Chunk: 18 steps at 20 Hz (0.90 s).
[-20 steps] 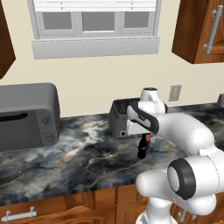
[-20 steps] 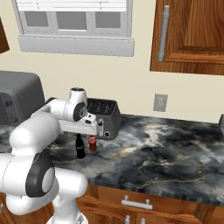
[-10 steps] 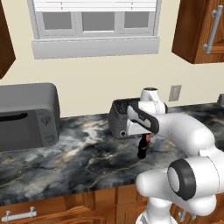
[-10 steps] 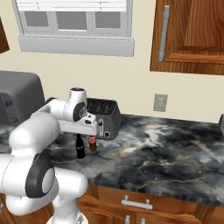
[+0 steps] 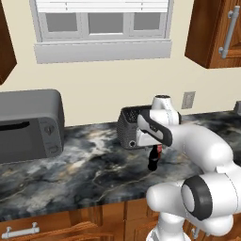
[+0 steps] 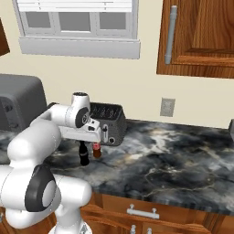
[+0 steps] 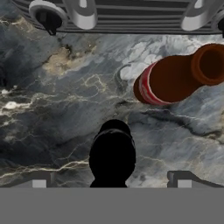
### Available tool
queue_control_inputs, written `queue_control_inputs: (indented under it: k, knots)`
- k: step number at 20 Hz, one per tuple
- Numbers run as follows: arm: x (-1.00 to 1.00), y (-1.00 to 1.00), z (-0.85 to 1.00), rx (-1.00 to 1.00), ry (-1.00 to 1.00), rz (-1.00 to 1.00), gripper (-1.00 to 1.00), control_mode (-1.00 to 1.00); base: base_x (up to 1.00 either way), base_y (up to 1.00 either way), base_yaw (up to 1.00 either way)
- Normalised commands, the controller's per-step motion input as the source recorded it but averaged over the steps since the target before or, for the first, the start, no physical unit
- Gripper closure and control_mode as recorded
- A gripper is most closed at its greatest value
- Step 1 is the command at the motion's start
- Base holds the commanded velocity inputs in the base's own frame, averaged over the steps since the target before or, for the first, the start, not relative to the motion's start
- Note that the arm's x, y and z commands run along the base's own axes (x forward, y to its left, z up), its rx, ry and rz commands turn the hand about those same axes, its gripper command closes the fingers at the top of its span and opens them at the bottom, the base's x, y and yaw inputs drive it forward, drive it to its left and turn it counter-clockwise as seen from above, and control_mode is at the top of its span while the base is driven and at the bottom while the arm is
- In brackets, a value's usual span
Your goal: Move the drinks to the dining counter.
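Hovering with the gripper spread as wide as it goes, pointed down at the counter and holding nothing. Found the brown bottle standing upright on the marbled stone just in front of the toaster. Sits close beside the fingers rather than between them: up and to the right in the hand view, cap end furthest right. Also spotted a dark blob dead centre between the tips (can't tell what, so not guessing). No grab yet, so the whole carrying job looks left to do.

Some thoughts on handling, going purely by looks:

- Probably light, being small and slim.
- Rigid, glassy-looking body, so no squish to help the grip. Likely slick too, and breakable if dropped on stone.
- Narrow base plus tall shape means easy to tip with a careless nudge from a finger on the way in.
- Best taken around the labelled middle of the body, not the neck. More surface there, and less chance of swinging or pivoting once lifted.
- Would shift sideways first to centre the jaws on either side of the bottle, then drop down and close gently.
- Worth minding the toaster right behind. Not much room on that side for a finger.
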Motion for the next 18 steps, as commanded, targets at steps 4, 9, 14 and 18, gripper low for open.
queue_control_inputs:
  k: [4,9,14,18]
  knots:
    - [0.00,0.00,0.00,0.00,0.00,0.00,-1.00,-1.00,0.00,0.00,0.00]
    - [0.00,0.00,0.00,0.00,0.00,0.00,-1.00,-1.00,0.00,0.00,0.00]
    - [0.00,0.00,0.00,0.00,0.01,0.00,-1.00,-1.00,0.00,0.00,0.00]
    - [0.00,0.00,-0.01,0.00,0.01,0.00,1.00,-1.00,0.00,0.00,0.00]
